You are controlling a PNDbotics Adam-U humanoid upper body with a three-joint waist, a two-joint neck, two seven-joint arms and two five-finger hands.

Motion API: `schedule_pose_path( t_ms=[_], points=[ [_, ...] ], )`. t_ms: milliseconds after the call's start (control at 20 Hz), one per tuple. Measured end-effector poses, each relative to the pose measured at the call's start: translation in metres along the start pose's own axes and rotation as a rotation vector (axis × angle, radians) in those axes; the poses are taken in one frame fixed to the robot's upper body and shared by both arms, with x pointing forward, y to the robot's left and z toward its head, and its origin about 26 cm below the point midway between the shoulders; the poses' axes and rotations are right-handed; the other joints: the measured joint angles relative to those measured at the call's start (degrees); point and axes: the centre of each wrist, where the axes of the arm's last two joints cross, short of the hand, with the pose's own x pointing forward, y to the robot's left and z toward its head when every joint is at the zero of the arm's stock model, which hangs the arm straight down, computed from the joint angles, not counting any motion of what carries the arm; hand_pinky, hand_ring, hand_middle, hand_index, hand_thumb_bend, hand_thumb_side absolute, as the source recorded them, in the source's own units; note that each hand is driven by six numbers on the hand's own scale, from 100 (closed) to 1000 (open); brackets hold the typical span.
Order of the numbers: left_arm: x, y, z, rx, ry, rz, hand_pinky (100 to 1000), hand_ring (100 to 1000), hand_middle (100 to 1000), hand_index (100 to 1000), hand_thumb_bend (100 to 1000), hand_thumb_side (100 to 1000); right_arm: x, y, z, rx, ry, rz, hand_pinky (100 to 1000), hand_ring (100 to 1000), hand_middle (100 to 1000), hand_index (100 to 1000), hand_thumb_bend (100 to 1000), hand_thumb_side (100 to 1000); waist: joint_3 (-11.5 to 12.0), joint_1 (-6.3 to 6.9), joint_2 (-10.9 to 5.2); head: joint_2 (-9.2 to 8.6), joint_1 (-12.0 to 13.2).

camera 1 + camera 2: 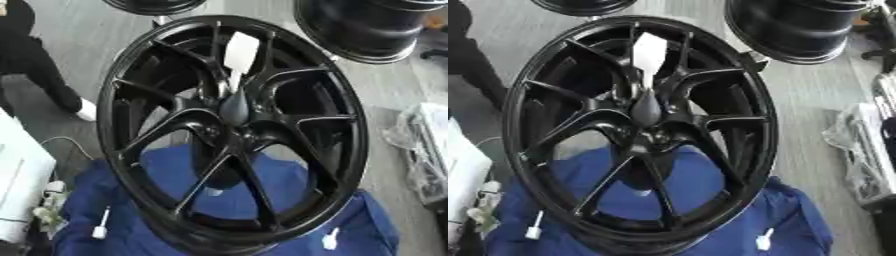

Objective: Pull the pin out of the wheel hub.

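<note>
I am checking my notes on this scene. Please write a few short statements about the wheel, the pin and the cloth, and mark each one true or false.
1. The black wheel rests on a blue cloth. True.
2. A white-headed pin stands out at the hub. True.
3. A robot hand holds the pin. False: no hand shows in either view.
4. The wheel is silver. False: it is black.
5. Another black wheel lies beyond it. True.

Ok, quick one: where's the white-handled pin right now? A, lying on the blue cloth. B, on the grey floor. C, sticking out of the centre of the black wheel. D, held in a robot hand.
C: the pin stands out of the wheel at its centre hub, white handle up, and no robot hand shows in either view.
</note>
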Motion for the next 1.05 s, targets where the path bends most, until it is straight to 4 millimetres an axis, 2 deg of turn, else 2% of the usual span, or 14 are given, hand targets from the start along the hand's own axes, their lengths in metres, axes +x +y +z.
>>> schedule_pose_path(
  t_ms=[50, 200, 300, 350, 450, 600, 750, 800, 850, 1050],
  points=[
    [0.0, 0.0, 0.0, -0.003, -0.003, -0.006, 951, 889, 780, 876, 197, 696, 0.0, 0.0, 0.0, 0.0, 0.0, 0.0, 811, 609, 561, 807, 100, 583, 0.0, 0.0, -0.01, -0.01, 0.1],
    [0.0, 0.0, 0.0, -0.007, -0.006, -0.018, 937, 876, 762, 859, 123, 719, 0.0, 0.0, 0.0, 0.0, 0.0, 0.0, 811, 609, 560, 807, 100, 584, 0.0, -0.01, -0.07, -0.08, 0.4],
    [-0.001, 0.0, 0.0, -0.002, 0.001, -0.014, 893, 839, 736, 826, 100, 643, 0.0, 0.0, 0.0, 0.0, 0.001, 0.0, 811, 609, 560, 807, 100, 584, 0.0, -0.05, -0.09, -0.09, 0.5],
    [-0.002, 0.0, 0.0, 0.016, 0.017, -0.001, 861, 811, 719, 798, 100, 674, 0.0, 0.0, 0.0, 0.0, 0.001, 0.0, 810, 608, 559, 806, 100, 585, 0.0, -0.07, -0.09, -0.09, 0.5],
    [-0.003, 0.002, 0.001, 0.084, 0.04, 0.05, 828, 780, 687, 756, 100, 670, 0.0, 0.0, 0.0, -0.001, 0.001, 0.001, 810, 608, 559, 806, 100, 586, 0.1, -0.13, -0.09, -0.09, 0.5],
    [0.0, 0.002, 0.001, 0.232, -0.012, 0.175, 780, 739, 650, 734, 100, 600, 0.0, 0.0, 0.0, -0.001, 0.001, 0.001, 810, 608, 559, 806, 100, 580, 0.1, -0.32, -0.1, -0.09, 0.6],
    [0.008, -0.009, 0.001, 0.382, -0.107, 0.322, 773, 740, 660, 743, 100, 639, 0.0, 0.0, 0.0, -0.001, 0.0, -0.001, 810, 608, 558, 806, 100, 576, -0.1, -0.4, -0.11, -0.09, 0.8],
    [0.011, -0.015, 0.001, 0.427, -0.137, 0.376, 772, 739, 661, 745, 100, 535, 0.001, 0.001, -0.001, -0.001, -0.003, -0.003, 810, 608, 559, 806, 100, 576, -0.2, -0.49, -0.11, -0.09, 0.8],
    [0.015, -0.023, 0.001, 0.464, -0.164, 0.433, 771, 739, 662, 749, 100, 670, 0.003, 0.001, -0.001, 0.0, -0.007, -0.006, 810, 608, 558, 806, 100, 576, -0.4, -0.63, -0.11, -0.09, 0.8],
    [0.031, -0.058, 0.002, 0.56, -0.255, 0.653, 777, 741, 671, 761, 100, 716, 0.006, 0.004, -0.003, 0.002, -0.016, -0.014, 811, 608, 558, 806, 100, 570, -1.2, -0.83, -0.11, -0.07, 0.8]
  ],
)
